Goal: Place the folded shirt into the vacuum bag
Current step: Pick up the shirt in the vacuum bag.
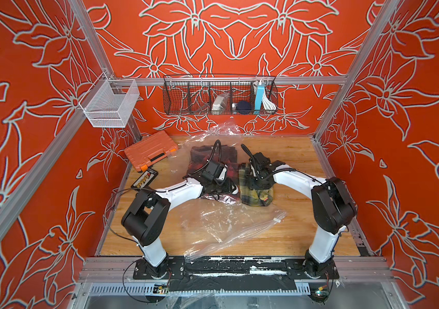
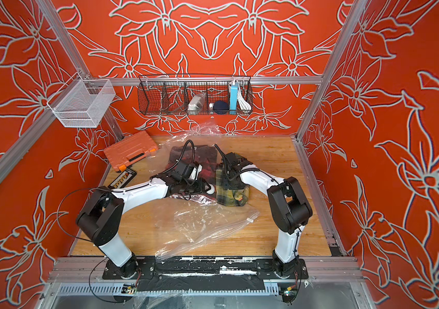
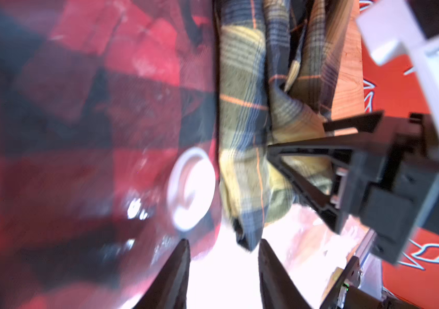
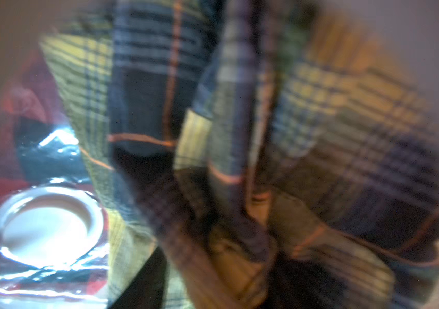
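Folded shirt: yellow plaid, outside vacuum bag, touching its right edge beside valve cap. Right gripper: jaws spread over shirt, likely poised to grasp. Left gripper: half-spread, pinching nothing visible, near cap.

Close, blurry shot: bunched yellow-navy plaid shirt with thin orange lines fills most of the frame.
White round valve cap just beside the shirt's edge, on the crinkly clear vacuum bag; red and dark fabric under the plastic.
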